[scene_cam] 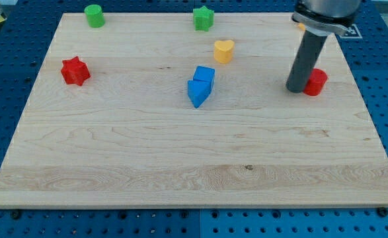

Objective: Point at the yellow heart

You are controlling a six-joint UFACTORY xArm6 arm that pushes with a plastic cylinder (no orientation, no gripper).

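The yellow heart [224, 50] was seen upper-middle on the counter [114, 158], well apart from my tip [295, 88], which touched the red block [316, 82]. No hand was fitted. The heart was judged light, rigid, easily slid; nothing need be grasped.

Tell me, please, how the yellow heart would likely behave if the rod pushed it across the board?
The yellow heart looks squat and flat-based, so it would probably slide rather than tip or roll. On the smooth wooden board, an off-centre push at its lobes might turn it. My tip stands far to its right.
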